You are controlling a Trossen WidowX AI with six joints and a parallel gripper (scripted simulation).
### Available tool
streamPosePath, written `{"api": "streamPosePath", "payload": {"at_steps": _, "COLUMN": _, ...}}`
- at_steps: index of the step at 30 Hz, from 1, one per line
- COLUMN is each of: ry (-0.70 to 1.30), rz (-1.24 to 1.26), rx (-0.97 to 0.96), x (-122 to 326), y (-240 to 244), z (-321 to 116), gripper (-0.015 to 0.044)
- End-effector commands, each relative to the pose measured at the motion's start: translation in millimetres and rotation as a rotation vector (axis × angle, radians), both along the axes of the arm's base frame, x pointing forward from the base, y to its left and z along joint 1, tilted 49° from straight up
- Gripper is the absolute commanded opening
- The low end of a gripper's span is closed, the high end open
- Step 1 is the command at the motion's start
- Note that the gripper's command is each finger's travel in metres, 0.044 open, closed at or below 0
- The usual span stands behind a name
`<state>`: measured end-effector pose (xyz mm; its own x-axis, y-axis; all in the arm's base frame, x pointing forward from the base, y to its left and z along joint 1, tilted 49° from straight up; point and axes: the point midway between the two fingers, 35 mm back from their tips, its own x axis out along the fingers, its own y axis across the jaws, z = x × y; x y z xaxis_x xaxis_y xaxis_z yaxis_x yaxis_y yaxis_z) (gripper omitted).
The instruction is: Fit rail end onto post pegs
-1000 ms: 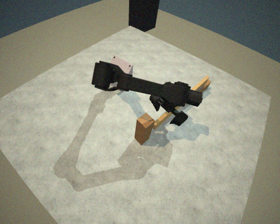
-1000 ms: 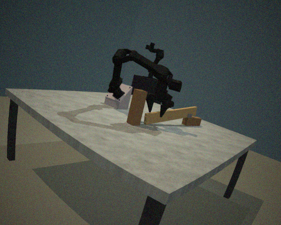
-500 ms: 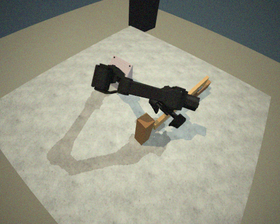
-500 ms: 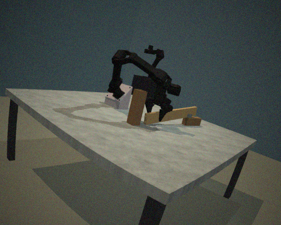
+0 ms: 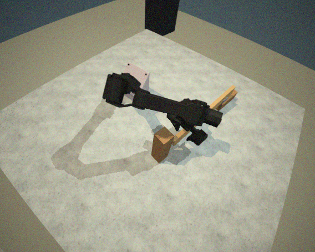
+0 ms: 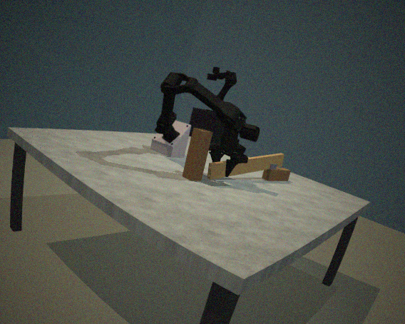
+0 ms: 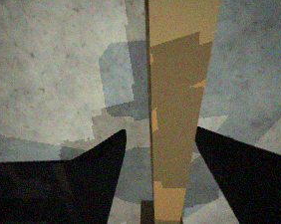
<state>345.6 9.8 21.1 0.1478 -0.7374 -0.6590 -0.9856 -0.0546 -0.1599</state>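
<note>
The long light wooden rail (image 5: pixel 223 97) (image 6: pixel 265 163) (image 7: pixel 177 99) slopes down from its far end at the low brown footboard block (image 5: pixel 233 97) (image 6: pixel 277 175). A small grey bracket (image 5: pixel 225 99) (image 6: pixel 273 166) shows there. The rail's near end is low at the table, just in front of the upright brown post (image 5: pixel 160 148) (image 6: pixel 197 155). The pegs and holes cannot be made out. My gripper (image 5: pixel 183 134) (image 6: pixel 222 168) (image 7: pixel 158 132) is partly open, pointing down, with its fingers on either side of the rail near that end. A gap shows at the left finger in the wrist view; the right fingertip is close to the rail.
A pale pink block (image 5: pixel 137 70) (image 6: pixel 181 139) with small dark dots stands by the arm's base. A black pillar (image 5: pixel 162 16) stands at the back. My arm spans over the table behind the post, and its shadows cross the mottled table top (image 5: pixel 156 208) (image 6: pixel 219 214).
</note>
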Motion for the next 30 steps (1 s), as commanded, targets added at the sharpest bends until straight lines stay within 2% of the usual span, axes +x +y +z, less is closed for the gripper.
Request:
{"api": "streamPosePath", "payload": {"at_steps": 1, "ry": 0.000, "rz": 0.004, "rx": -0.004, "x": 0.3, "y": -0.3, "z": 0.1, "gripper": 0.0204}}
{"api": "streamPosePath", "payload": {"at_steps": 7, "ry": 0.000, "rz": 0.004, "rx": -0.004, "x": 0.3, "y": -0.3, "z": 0.1, "gripper": 0.0046}}
{"api": "streamPosePath", "payload": {"at_steps": 14, "ry": 0.000, "rz": 0.004, "rx": -0.004, "x": 0.3, "y": -0.3, "z": 0.1, "gripper": 0.0000}}
{"api": "streamPosePath", "payload": {"at_steps": 30, "ry": 0.000, "rz": 0.004, "rx": -0.004, "x": -0.1, "y": 1.6, "z": 1.2, "gripper": 0.0000}}
